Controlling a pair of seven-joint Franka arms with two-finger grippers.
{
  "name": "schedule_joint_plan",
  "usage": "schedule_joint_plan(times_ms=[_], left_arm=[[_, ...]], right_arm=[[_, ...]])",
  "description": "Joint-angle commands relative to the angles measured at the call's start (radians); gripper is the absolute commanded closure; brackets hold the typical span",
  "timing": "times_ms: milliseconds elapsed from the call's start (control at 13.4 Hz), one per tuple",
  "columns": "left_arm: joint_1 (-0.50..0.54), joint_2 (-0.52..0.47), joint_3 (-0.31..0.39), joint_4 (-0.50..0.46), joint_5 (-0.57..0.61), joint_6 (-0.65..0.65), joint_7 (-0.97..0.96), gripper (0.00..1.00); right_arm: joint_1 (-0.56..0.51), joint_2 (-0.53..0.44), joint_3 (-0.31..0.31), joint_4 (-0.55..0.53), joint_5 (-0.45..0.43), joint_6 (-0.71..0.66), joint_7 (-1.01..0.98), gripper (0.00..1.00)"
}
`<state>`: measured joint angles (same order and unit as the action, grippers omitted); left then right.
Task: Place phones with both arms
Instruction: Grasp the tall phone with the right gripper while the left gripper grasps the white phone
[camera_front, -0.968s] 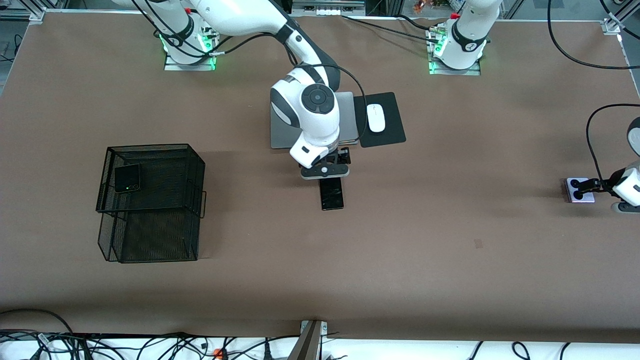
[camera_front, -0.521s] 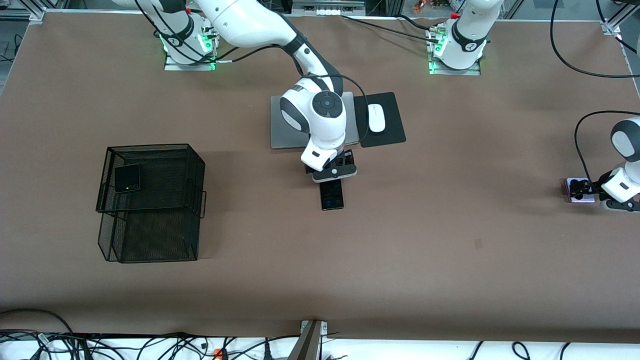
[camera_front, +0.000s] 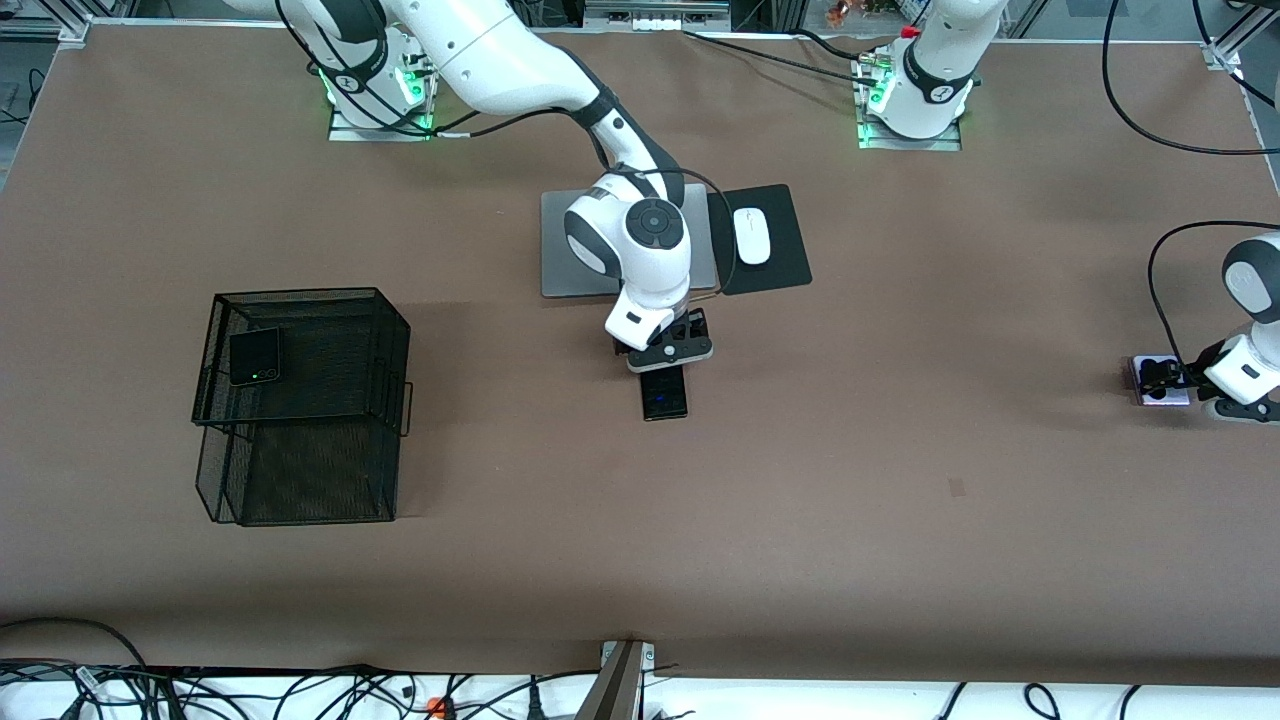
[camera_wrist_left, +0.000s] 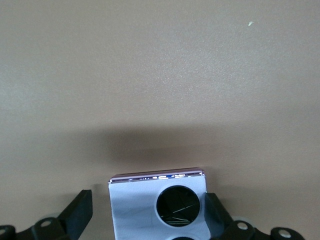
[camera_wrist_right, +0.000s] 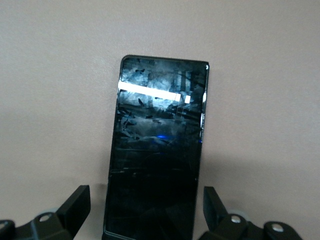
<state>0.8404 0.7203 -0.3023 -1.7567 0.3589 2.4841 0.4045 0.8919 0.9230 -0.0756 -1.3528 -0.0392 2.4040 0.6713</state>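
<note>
Small black phone (camera_front: 254, 356) lies in the mesh basket (camera_front: 395, 330). Right gripper (camera_front: 672, 352) straddles the long black phone (camera_front: 664, 393), fingers (camera_wrist_right: 75, 207) wide, nothing gripped. Left gripper (camera_front: 1165, 378) likewise brackets the lavender phone (camera_wrist_left: 150, 200). Both flat slabs could slide on the surface if the fingers close unevenly.

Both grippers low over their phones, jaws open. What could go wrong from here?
1. The left gripper straddles the lavender phone off-centre: one finger touches its edge while the other stands apart. Closing may shove or twist it.
2. The right gripper brackets one end of the long black phone, not its middle, so it may tip or slip when lifted.
3. The mesh basket already holds a small black phone; a drop could land on it.
</note>
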Motion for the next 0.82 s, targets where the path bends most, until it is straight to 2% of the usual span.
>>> schedule_joint_plan(times_ms=[0,223,298,372,447,521,596,670,745], left_arm=[[0.014,-0.001,-0.015,-0.009,-0.029,-0.010,0.005,0.00],[0.014,0.001,-0.015,-0.009,-0.032,-0.017,0.005,0.00],[0.016,0.002,-0.015,-0.009,-0.035,-0.017,0.005,0.00],[0.016,0.002,-0.015,-0.009,-0.035,-0.019,0.005,0.00],[0.016,0.002,-0.015,-0.012,-0.037,-0.019,0.005,0.00],[0.016,0.002,-0.015,-0.009,-0.037,-0.020,0.005,0.00],[0.016,0.002,-0.015,-0.009,-0.037,-0.022,0.013,0.17],[0.014,0.002,-0.014,-0.009,-0.037,-0.031,0.016,0.41],[0.016,0.002,-0.014,-0.007,-0.037,-0.051,0.016,0.52]], right_arm=[[0.001,0.027,0.002,0.029,-0.010,0.007,0.025,0.00],[-0.001,0.037,0.000,0.029,-0.010,0.020,0.028,0.00],[-0.001,0.039,0.000,0.029,-0.010,0.021,0.040,0.21],[-0.001,0.037,0.000,0.029,-0.010,0.020,0.048,0.64],[-0.001,0.037,0.000,0.029,-0.010,0.018,0.053,0.90],[0.001,0.034,-0.001,0.029,-0.010,0.012,0.057,1.00],[0.001,0.030,-0.001,0.029,-0.011,0.011,0.062,1.00],[-0.002,0.025,-0.001,0.029,-0.008,0.009,0.060,1.00],[-0.004,0.016,0.000,0.041,-0.005,-0.018,0.060,1.00]])
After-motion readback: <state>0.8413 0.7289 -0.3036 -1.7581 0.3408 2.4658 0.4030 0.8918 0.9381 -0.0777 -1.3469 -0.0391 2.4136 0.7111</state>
